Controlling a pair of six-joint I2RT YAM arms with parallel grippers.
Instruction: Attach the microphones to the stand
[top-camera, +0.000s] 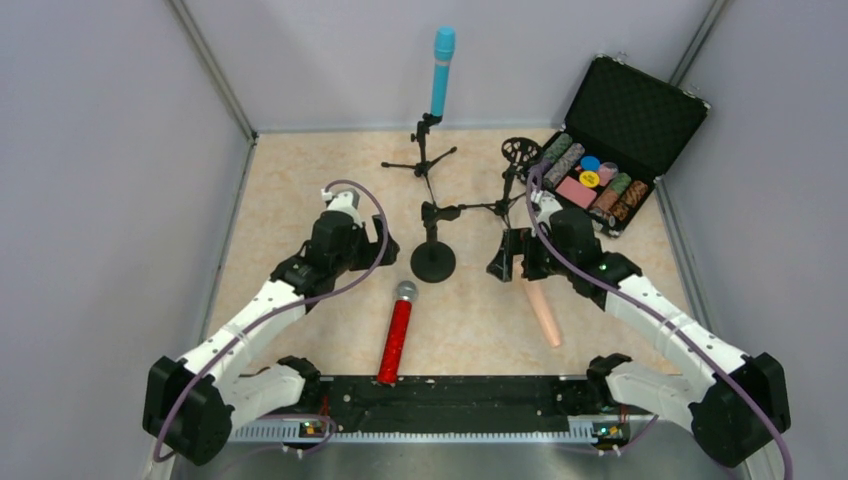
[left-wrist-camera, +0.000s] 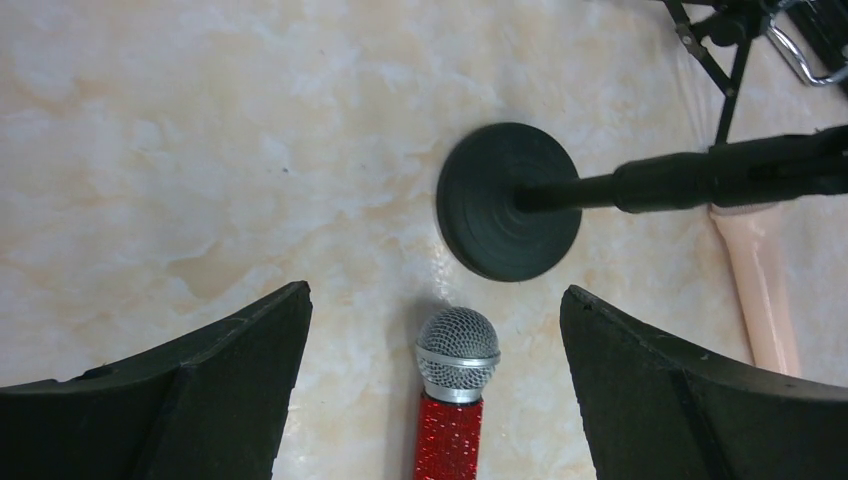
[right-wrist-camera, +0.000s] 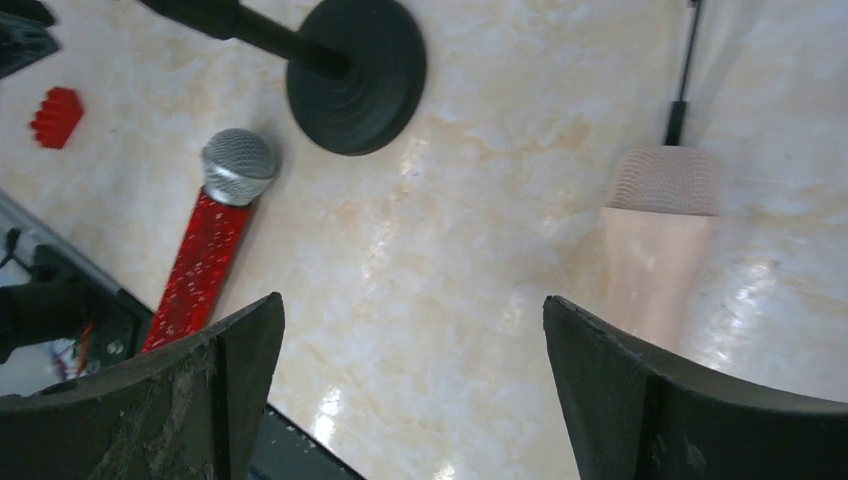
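At the near edge, a black mounting plate (top-camera: 450, 395) runs between the 2 arm bases. The tail of the red microphone (top-camera: 396, 335) touches the plate, and its body lies flat on the marbled table (top-camera: 300, 170), silver mesh head pointing away.

The left gripper (left-wrist-camera: 435, 295) hangs above that head with its fingers spread wide, gripping nothing. In its wrist view, the head sits in the gap between them. The right gripper (right-wrist-camera: 410, 300) also stands wide apart and empty. The peach microphone (top-camera: 545, 315) lies flat below it. Its mesh head points away from the right finger, and its upper part is covered by the right arm in the top view. In the right wrist view, a small red studded block (right-wrist-camera: 57, 115) lies on the table at the left edge.

Just beyond the red head stands the round-base stand (top-camera: 433, 262). It is between the 2 grippers, and its upright pole crosses both wrist views.

Farther back, a small tripod stand (top-camera: 425, 155) holds the teal microphone (top-camera: 441, 70) upright. Right of it, a second tripod (top-camera: 520, 150) carries a round ring. In the far right corner, an open black case (top-camera: 640, 100) holds rows of chips.
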